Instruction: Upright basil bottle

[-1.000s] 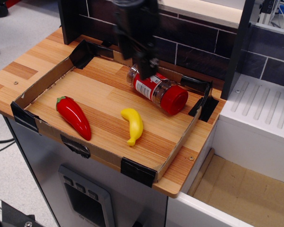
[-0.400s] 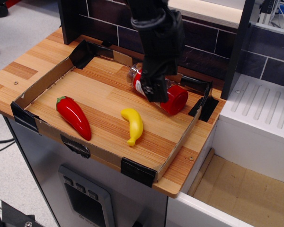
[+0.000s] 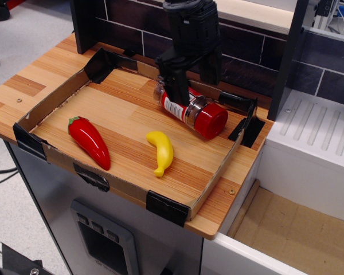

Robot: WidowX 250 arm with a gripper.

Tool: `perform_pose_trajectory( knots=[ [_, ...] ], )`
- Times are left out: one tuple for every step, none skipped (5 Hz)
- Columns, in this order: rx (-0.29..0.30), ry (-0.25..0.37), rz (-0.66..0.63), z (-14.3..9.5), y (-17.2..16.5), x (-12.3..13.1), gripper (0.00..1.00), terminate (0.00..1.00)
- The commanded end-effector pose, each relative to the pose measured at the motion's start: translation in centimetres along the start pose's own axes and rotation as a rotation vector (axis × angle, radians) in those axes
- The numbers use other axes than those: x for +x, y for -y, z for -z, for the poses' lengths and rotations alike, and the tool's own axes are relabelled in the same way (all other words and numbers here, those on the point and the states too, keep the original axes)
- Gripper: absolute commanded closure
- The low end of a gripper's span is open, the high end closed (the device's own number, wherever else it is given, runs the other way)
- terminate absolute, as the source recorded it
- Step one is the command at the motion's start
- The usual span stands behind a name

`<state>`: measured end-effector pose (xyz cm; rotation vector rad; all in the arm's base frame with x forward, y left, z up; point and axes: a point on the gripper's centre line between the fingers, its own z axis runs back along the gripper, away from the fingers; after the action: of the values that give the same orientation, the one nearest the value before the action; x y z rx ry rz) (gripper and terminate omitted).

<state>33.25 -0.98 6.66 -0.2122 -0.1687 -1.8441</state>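
Still lying on its side near the far right corner of the tray [image 3: 57, 94]: basil bottle [image 3: 190, 109], red cap toward the wall. Gripper [image 3: 175, 94] over its base end, jaws open. Risks rolling away under an off-centre grip.

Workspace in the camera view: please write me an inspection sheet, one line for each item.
Surface: wooden tray with cardboard walls taped at the corners.
Job's things: basil bottle lies on its side, red cap toward the right wall.
Clutter: toy pepper and toy banana, apart from the bottle.
Grippers: gripper down at the bottle's middle; open, holding nothing.
Cables: dark cables on the floor at left.
Surroundings: dark tiled back wall, white unit at right.
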Motion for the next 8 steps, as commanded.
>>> perform_pose_trajectory(
  knots=[
    [-0.017, -0.018, 0.27, 0.0, -0.5, 0.4, 0.0, 0.0],
    [-0.006, -0.039, 0.247, 1.0, -0.7, 1.3, 0.0, 0.0],
    [0.048, -0.064, 0.174, 1.5, -1.3, 1.8, 0.0, 0.0],
    [0.084, -0.106, 0.118, 1.8, -1.5, 1.4, 0.0, 0.0],
    [0.097, -0.122, 0.091, 2.3, -1.8, 1.2, 0.0, 0.0],
    [0.083, -0.12, 0.076, 2.9, -1.9, 1.3, 0.0, 0.0],
    [0.068, -0.115, 0.062, 3.3, -1.6, 1.5, 0.0, 0.0],
    [0.061, -0.131, 0.02, 3.8, -1.4, 1.5, 0.0, 0.0]
  ],
)
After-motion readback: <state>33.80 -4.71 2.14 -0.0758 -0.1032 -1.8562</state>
